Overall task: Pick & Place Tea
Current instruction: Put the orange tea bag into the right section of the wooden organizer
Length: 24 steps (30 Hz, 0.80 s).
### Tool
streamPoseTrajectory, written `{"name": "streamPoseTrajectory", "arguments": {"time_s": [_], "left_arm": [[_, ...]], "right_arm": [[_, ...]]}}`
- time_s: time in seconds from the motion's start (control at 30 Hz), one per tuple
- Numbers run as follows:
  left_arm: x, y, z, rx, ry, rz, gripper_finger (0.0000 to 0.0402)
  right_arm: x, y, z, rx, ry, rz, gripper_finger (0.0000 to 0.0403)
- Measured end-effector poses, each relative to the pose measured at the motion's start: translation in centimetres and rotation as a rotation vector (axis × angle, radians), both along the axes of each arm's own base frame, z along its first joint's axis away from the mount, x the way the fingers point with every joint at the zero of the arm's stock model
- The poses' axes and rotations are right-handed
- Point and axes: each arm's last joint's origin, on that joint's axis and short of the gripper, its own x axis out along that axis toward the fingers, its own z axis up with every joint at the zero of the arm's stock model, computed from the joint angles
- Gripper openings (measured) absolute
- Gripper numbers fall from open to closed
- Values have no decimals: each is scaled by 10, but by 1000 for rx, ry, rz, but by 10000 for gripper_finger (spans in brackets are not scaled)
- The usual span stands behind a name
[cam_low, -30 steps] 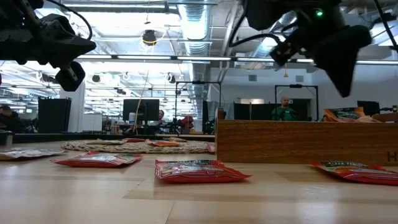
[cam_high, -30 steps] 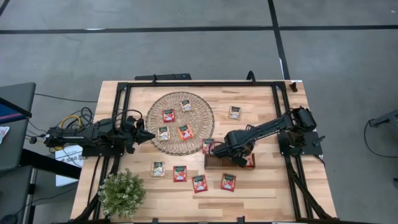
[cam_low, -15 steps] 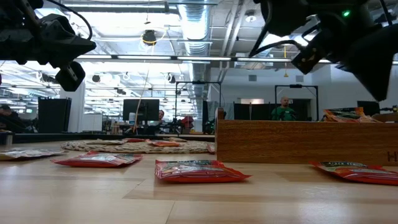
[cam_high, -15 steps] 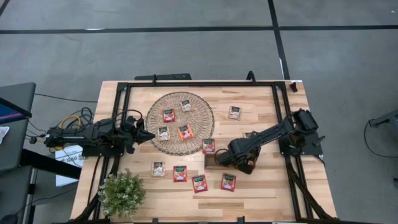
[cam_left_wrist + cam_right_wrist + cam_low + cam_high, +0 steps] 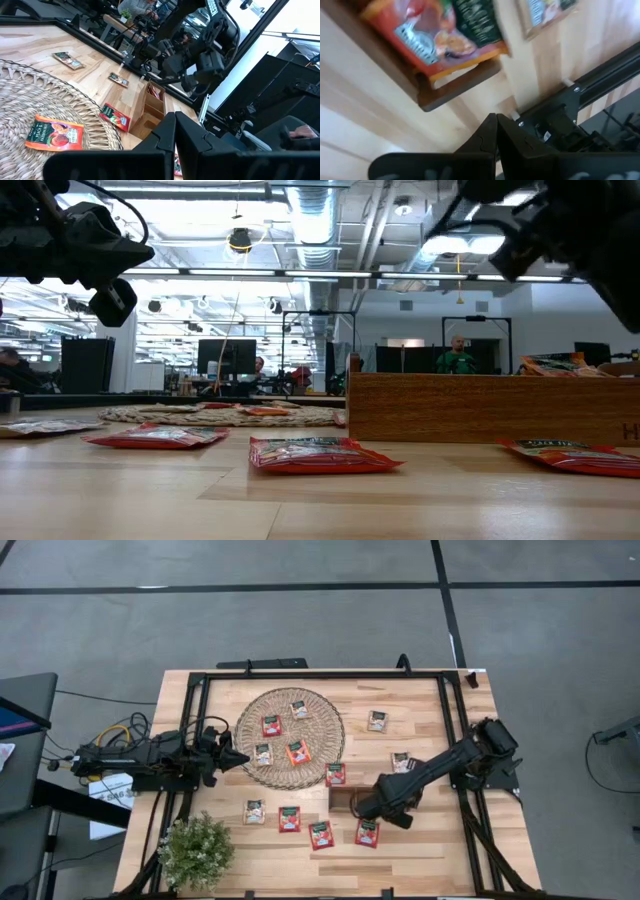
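Observation:
Several red and beige tea sachets lie flat: some on the round wicker mat (image 5: 290,737), such as an orange one (image 5: 298,752), others on the bare wood, such as a red one (image 5: 321,834) and a beige one (image 5: 403,761). A red-orange sachet (image 5: 427,27) lies in the end compartment of the wooden tray (image 5: 342,800). My right gripper (image 5: 397,813) hangs shut above the table beside that tray end, its shut fingers (image 5: 496,125) holding nothing. My left gripper (image 5: 243,757) is shut and level at the mat's left rim, also holding nothing (image 5: 175,131).
A potted plant (image 5: 197,850) stands at the near left corner. A black frame (image 5: 320,675) runs round the tabletop. Bare wood lies at the far right of the table and near its front edge.
My right gripper has swung toward the table's near edge, staying shut and tilted down. This uncovered the beige sachet to the right of the mat. No sachet has moved.

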Motion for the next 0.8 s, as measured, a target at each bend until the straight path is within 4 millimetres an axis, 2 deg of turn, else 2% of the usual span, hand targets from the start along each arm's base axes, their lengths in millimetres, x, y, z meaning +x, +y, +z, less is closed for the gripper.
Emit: {"name": "streamPoseTrajectory", "arguments": {"time_s": [0.2,0.3,0.4,0.53,0.67,0.8], "left_arm": [[0,0,0,0,0,0,0],[0,0,0,-3,0,0,0],[0,0,0,-3,0,0,0],[0,0,0,-3,0,0,0],[0,0,0,-3,0,0,0],[0,-1,0,-2,-1,-18,0]], "right_arm": [[-5,-18,26,-66,-137,-63,0],[-3,-29,30,-82,-156,-83,0],[4,-39,23,-78,-122,-71,0],[16,-46,3,-55,-41,-6,0],[22,-47,-12,-35,29,57,0],[25,-45,-19,-17,48,74,0]]}}
